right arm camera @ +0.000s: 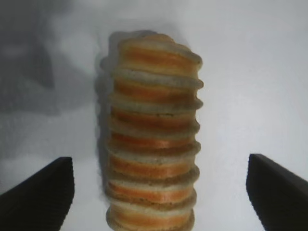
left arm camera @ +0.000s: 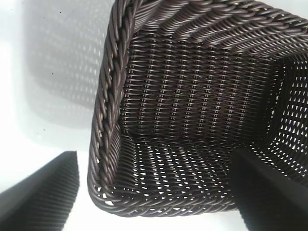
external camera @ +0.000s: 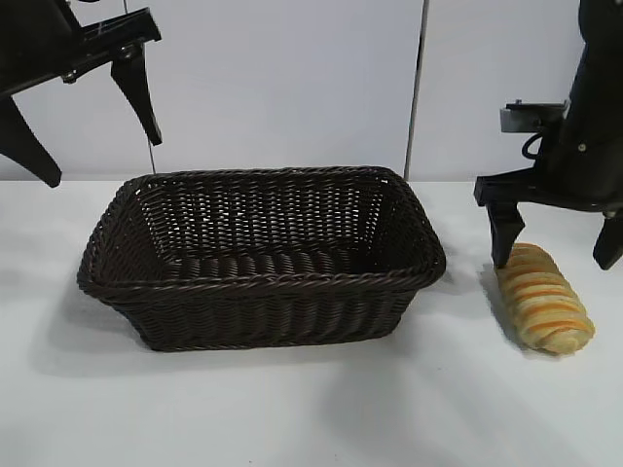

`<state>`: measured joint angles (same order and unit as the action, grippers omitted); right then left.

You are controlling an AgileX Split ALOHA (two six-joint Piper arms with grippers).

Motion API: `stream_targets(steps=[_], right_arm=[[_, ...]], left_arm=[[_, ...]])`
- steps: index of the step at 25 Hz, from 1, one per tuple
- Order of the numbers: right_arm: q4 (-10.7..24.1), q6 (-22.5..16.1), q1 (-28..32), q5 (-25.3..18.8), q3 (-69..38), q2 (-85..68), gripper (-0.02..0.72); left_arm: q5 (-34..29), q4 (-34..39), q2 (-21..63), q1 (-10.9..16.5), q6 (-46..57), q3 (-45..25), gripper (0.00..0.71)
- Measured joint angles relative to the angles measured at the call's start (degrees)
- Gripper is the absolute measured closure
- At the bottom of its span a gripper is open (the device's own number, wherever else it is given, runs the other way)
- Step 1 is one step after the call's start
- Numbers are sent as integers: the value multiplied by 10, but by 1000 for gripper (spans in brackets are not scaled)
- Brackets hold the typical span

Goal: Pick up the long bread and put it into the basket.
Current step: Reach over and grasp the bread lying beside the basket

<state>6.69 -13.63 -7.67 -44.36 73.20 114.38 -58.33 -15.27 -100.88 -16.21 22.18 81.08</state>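
Observation:
The long bread [external camera: 543, 298], a golden-tan loaf with orange-brown crosswise stripes, lies on the white table to the right of the basket [external camera: 263, 255]. It fills the middle of the right wrist view [right arm camera: 153, 134]. My right gripper [external camera: 555, 255] is open and low over the loaf's far end, one finger on each side, not touching it. The basket is dark brown wicker, empty, at the table's middle. My left gripper [external camera: 92, 136] hangs open high above the basket's left end; the left wrist view looks down into the basket [left arm camera: 192, 120].
White table [external camera: 292, 409] with free room in front of the basket and the bread. A white wall with a vertical seam stands behind.

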Motion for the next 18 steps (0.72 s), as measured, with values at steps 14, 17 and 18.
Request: stream_targets(steps=[14, 17, 18], right_arm=[[1, -15, 0, -10, 0, -6, 619], [1, -15, 0, -33, 9, -33, 619], [1, -14, 0, -45, 18, -44, 619]], left_arm=[[0, 0, 0, 0, 0, 0, 95], [0, 0, 0, 0, 0, 0, 95], [0, 0, 0, 0, 0, 0, 95]])
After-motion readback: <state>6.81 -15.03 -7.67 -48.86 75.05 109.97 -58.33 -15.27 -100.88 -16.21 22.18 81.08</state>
